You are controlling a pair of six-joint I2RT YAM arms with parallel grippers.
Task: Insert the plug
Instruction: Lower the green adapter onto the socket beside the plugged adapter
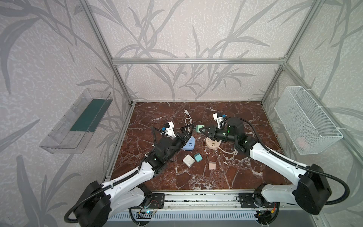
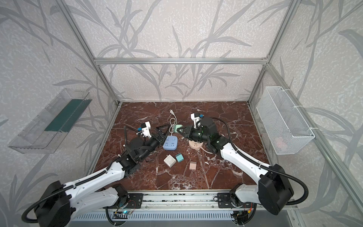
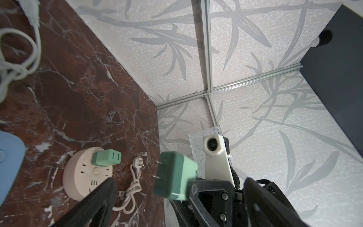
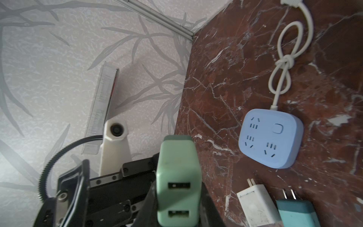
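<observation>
Gripping the mint-green square charger plug (image 1: 197,127), the right jaws hold it above the red marble counter (image 1: 216,176) — near the rounded blue power strip (image 2: 170,143); left jaws stand wide apart.

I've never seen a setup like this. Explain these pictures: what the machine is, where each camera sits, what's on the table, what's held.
Two robot arms work at a marble table. Two pictures look down from overhead cameras side by side; the other two come from cameras on each arm's wrist. The right end effector is shut on a mint-green charger; the left end effector is open and empty. On the table lie a blue power strip, a round pink socket, a white charger, a teal charger and a pink charger.
</observation>
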